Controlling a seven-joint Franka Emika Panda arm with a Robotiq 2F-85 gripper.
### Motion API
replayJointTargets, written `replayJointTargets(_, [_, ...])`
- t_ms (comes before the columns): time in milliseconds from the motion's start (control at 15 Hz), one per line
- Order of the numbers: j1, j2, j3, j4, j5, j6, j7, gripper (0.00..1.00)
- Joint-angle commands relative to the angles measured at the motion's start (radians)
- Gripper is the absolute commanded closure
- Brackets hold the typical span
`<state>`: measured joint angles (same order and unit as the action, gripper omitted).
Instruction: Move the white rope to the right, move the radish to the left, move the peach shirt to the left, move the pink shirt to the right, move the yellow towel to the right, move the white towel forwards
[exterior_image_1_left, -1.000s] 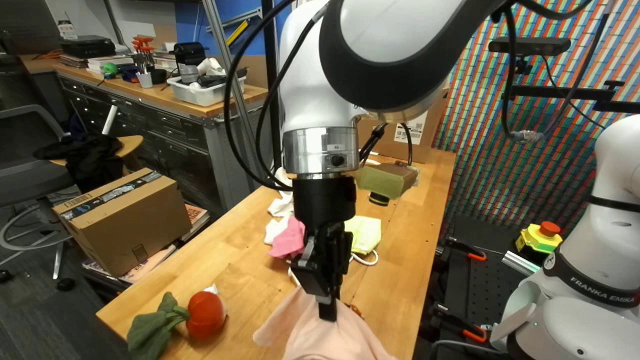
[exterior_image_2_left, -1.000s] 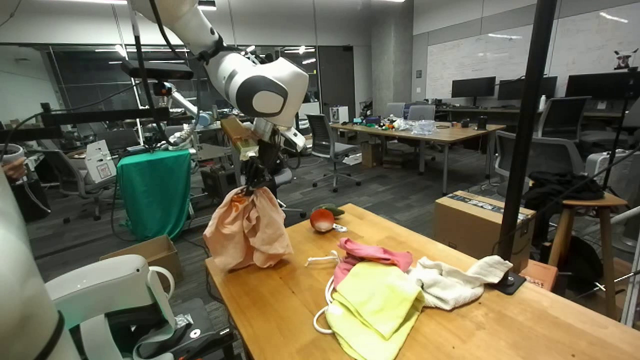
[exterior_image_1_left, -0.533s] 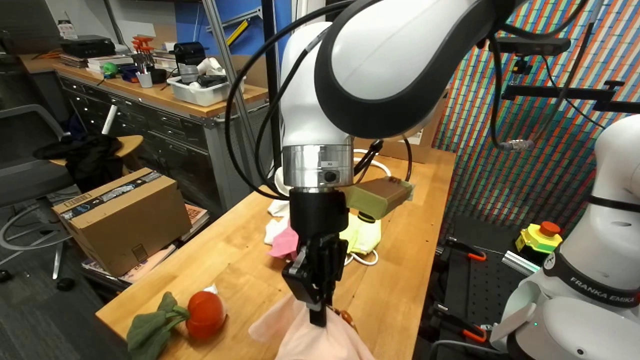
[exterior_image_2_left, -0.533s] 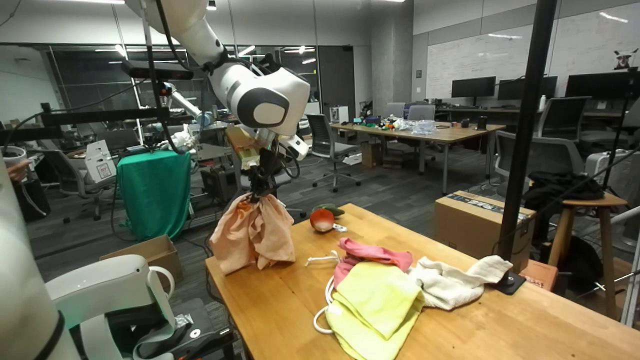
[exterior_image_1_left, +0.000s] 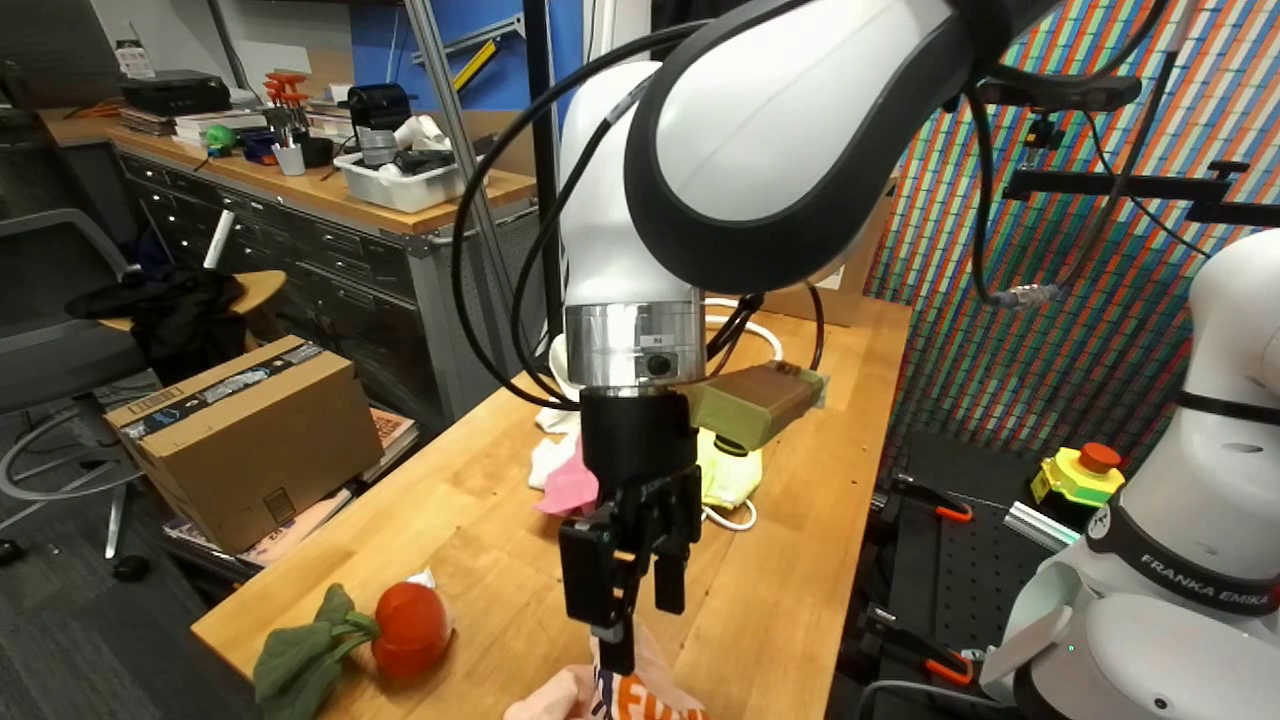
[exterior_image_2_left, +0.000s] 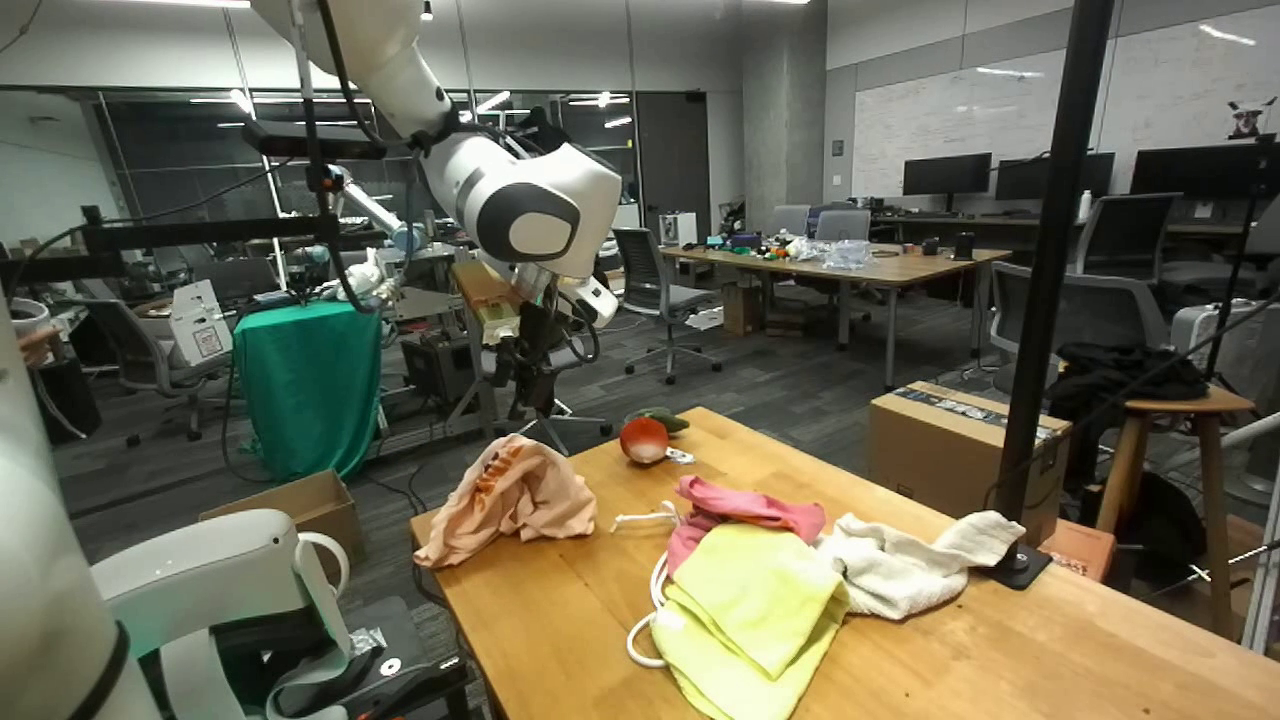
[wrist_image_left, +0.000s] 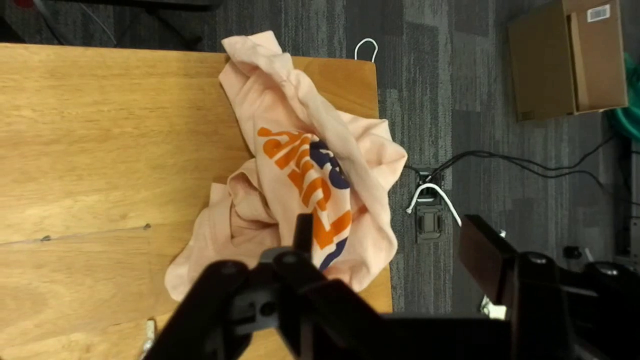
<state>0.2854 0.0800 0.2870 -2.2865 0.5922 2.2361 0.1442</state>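
Standing wide apart with nothing between them, the jaws hang above the end of the surface (exterior_image_2_left: 580, 620). Below them lies the crumpled peach shirt (exterior_image_2_left: 520, 500); to one side sits the radish (exterior_image_1_left: 408, 632), and farther off are the pink shirt (exterior_image_2_left: 755, 510), yellow towel (exterior_image_2_left: 752, 600) and white towel (exterior_image_2_left: 905, 570).
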Motion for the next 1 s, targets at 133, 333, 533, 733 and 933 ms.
replayJointTargets(133, [-0.013, 0.0, -0.018, 0.006, -0.08, 0.016, 0.021, 0.0])
replayJointTargets(333, [-0.034, -0.001, -0.043, -0.003, -0.148, 0.076, 0.016, 0.0])
replayJointTargets(533, [-0.057, 0.013, -0.074, -0.009, -0.225, 0.193, 0.023, 0.0])
replayJointTargets(733, [-0.082, 0.051, -0.113, 0.002, -0.323, 0.287, 0.047, 0.0])
replayJointTargets(933, [-0.1, 0.108, -0.161, 0.024, -0.44, 0.351, 0.114, 0.0])
